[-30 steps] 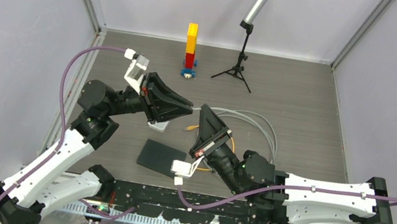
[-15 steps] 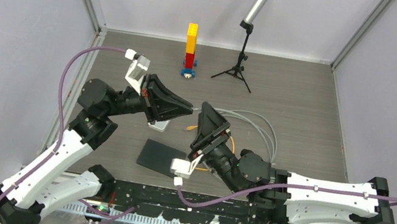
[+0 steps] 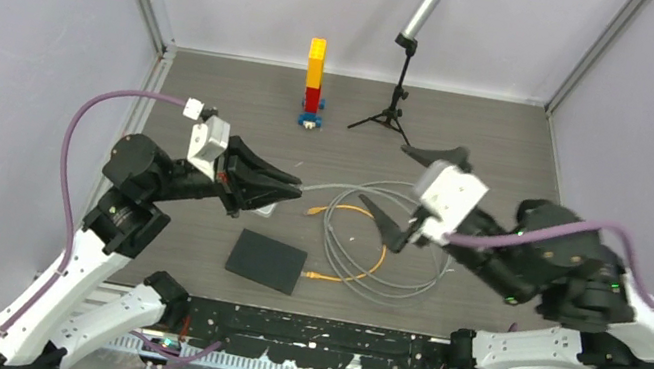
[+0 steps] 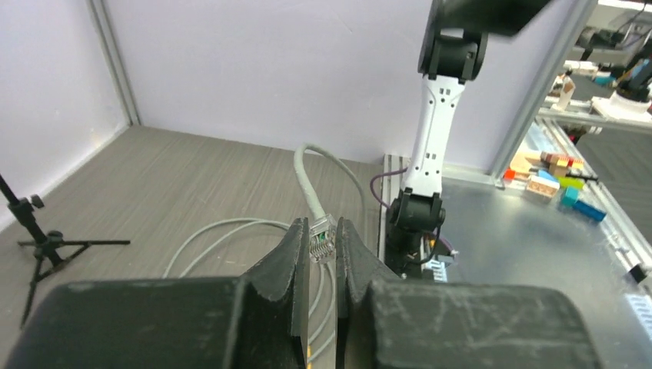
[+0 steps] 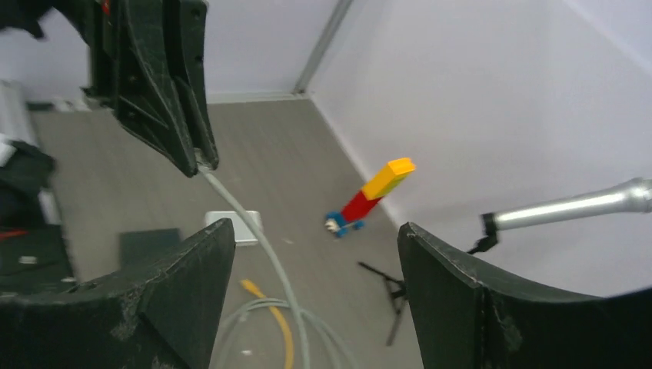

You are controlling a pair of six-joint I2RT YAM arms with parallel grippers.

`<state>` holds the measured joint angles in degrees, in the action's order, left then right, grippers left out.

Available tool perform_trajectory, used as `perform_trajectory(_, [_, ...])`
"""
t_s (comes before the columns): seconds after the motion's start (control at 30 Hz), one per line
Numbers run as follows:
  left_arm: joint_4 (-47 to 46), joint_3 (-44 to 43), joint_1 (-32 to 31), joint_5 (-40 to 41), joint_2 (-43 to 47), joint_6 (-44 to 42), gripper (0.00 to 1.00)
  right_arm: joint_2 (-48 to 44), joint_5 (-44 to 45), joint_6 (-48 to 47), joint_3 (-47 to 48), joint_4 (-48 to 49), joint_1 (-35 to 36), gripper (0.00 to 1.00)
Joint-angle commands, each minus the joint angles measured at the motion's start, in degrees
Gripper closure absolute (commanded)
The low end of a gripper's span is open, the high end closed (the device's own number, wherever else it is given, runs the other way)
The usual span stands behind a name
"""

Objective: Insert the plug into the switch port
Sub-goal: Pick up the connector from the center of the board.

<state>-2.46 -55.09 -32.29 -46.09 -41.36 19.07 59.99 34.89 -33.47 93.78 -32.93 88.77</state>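
- The left gripper (image 3: 295, 183) has its 2 black fingers (image 4: 286, 257) pressed together on the clear plastic plug (image 4: 321, 240). The plug sits at the end of the thin grey cable (image 4: 306, 173).
- From the plug, the grey cable runs towards 3 o'clock in the top view. It drops into loose loops on the grey wood-grain table (image 3: 511, 156).
- The small white flat plastic box (image 5: 233, 227) lies on the table far below the left fingertips, at 12 o'clock from the flat black square pad (image 3: 266, 261).
- The port in the side of the box cannot be made out. The plug is in the fingers, not in the box.
- The right gripper (image 3: 385, 177) hangs above the cable loops, at 3 o'clock from the left one. Its jaws are spread wide with nothing between them.
- A thin orange cable (image 3: 354, 212) lies inside the grey loops, beside the pad.
- A stack of yellow, red and blue toy bricks (image 3: 313, 81) stands near the table's 12 o'clock edge.
- At 3 o'clock from the stack, a small black tripod (image 3: 396, 105) stands.
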Motion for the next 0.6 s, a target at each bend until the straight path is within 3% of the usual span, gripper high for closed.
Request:
perform_trajectory(0.0, [0.5, -0.8, -0.3, -5.1, 2.1, -7.4, 1.0, 2.3, -9.0, 22.6, 8.3, -20.2, 0.2, 0.17])
perform_trajectory(0.17, [2.3, -3.3, -0.2, -12.9, 1.1, -9.5, 1.0, 2.9, -20.7, 25.9, 10.5, -24.0, 0.2, 0.17])
perform_trajectory(0.57, [7.7, -4.7, -0.3, -19.0, 1.4, -11.2, 1.0, 11.2, -23.0, 24.3, 10.9, -21.7, -3.3, 0.18])
